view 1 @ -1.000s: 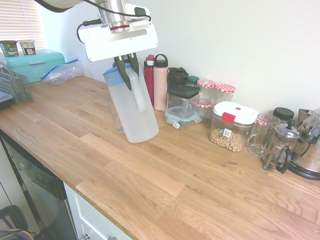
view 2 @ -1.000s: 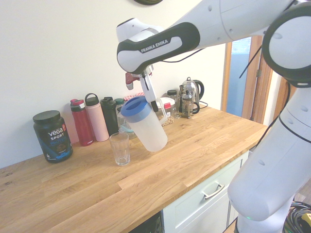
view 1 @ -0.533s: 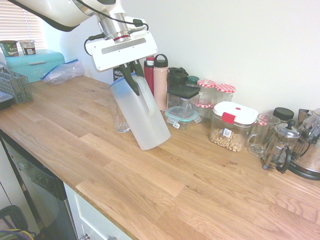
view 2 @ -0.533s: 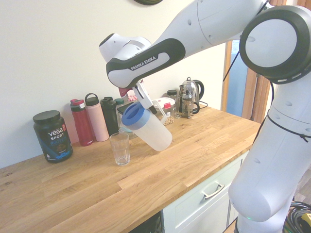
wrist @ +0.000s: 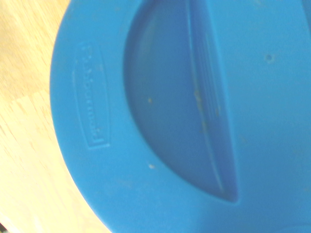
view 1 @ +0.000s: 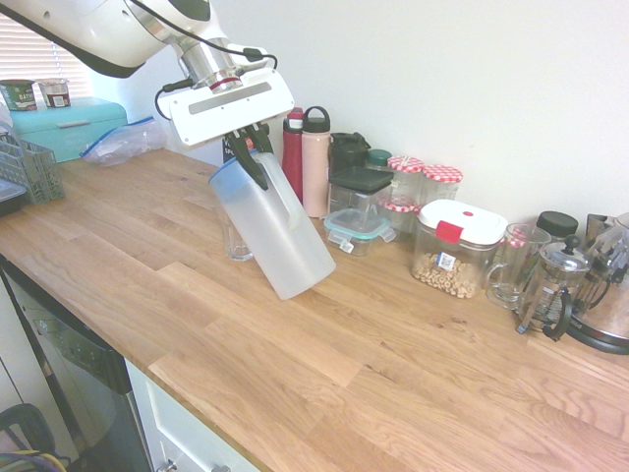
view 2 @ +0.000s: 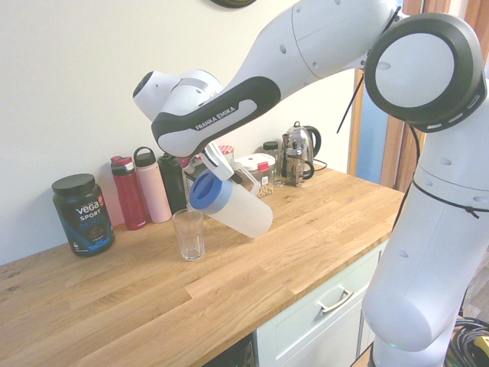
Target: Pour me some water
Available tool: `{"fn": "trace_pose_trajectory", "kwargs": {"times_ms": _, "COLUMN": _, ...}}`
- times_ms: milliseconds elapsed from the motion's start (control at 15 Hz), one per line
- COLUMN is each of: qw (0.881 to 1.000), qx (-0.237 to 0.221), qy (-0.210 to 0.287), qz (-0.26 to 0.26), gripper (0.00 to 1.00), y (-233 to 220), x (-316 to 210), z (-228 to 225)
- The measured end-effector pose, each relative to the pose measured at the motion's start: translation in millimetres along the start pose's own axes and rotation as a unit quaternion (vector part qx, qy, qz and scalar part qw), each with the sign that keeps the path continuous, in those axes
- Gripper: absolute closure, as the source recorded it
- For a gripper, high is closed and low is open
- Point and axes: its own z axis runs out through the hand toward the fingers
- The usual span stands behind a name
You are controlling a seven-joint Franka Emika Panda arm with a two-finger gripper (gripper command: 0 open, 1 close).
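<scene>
A frosted plastic pitcher (view 1: 270, 231) (view 2: 241, 210) with a blue lid (view 2: 204, 191) (wrist: 160, 121) hangs tilted above the wooden counter (view 1: 324, 364). My gripper (view 1: 254, 149) (view 2: 218, 164) is shut on the pitcher's handle near the top. The lid end leans down toward a clear drinking glass (view 2: 188, 235) (view 1: 234, 236) that stands upright on the counter right beside it. In the first exterior view the pitcher partly hides the glass. I cannot tell whether water is flowing. The blue lid fills the wrist view.
Along the wall stand a black tub (view 2: 82, 214), red (view 2: 128, 193) and pink (view 2: 153, 186) bottles, jars (view 1: 405, 187), a cereal container (view 1: 457, 248), a glass mug (view 1: 511, 264), a French press (view 1: 552, 285) and a kettle (view 1: 609, 295). A dish rack (view 1: 25, 167) and teal box (view 1: 74, 123) sit far left.
The arm has shifted toward the glass and tipped the pitcher further over, so its lid end now sits lower, next to the glass rim.
</scene>
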Motion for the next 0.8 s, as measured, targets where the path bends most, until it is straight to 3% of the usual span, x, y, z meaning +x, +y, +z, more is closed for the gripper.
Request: {"fn": "trace_pose_trajectory", "kwargs": {"times_ms": 800, "qw": 0.997, "qx": -0.075, "qy": -0.003, "qz": -0.002, "gripper": 1.0, "y": -16, "x": 5, "z": -10}}
